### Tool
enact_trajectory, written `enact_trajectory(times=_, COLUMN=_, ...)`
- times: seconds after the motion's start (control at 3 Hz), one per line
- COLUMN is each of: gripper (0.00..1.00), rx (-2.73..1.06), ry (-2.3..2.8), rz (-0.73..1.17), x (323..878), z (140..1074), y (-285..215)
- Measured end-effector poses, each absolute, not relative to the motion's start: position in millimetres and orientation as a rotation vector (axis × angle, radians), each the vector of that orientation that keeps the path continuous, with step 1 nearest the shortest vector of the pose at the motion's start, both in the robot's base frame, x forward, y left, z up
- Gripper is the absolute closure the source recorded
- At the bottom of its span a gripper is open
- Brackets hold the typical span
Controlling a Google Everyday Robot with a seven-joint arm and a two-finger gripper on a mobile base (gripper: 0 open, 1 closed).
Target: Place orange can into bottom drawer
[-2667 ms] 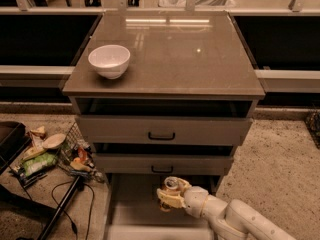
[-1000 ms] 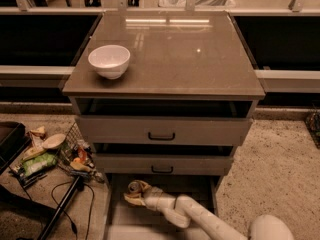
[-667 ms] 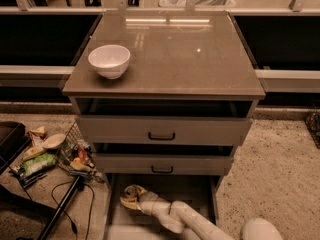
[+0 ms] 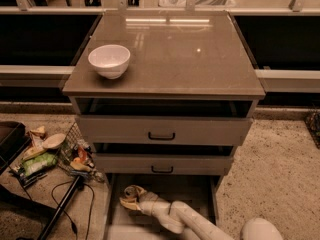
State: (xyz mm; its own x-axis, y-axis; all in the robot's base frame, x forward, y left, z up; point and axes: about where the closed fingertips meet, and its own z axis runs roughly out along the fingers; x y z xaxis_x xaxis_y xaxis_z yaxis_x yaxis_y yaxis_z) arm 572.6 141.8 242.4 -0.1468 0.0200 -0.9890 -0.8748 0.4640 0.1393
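Observation:
The bottom drawer (image 4: pixel 192 191) is pulled open at the foot of the grey cabinet, showing its flat grey floor. My gripper (image 4: pixel 132 198) is low over the drawer's left side, close to its left wall. It is opening around the orange can (image 4: pixel 129 202), which shows as orange-gold patches between the fingers. The can is mostly hidden by the gripper, and I cannot tell whether it touches the drawer floor. My pale arm (image 4: pixel 195 224) reaches in from the bottom right.
A white bowl (image 4: pixel 109 60) stands on the cabinet top at the left. Two upper drawers with black handles (image 4: pixel 161 135) are slightly open. A wire basket and litter (image 4: pixel 55 154) lie on the floor at the left, with a black pole and cable (image 4: pixel 62 209) beside the drawer.
My gripper has carried the can from the drawer's middle to its left side and lower into the drawer. The arm now stretches further left.

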Motion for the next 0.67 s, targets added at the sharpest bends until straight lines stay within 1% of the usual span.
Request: enact_trajectory(times=0.67, gripper=0.12, rx=-0.782, ry=1.514, rz=0.941, x=571.8, z=243.6, y=145.3)
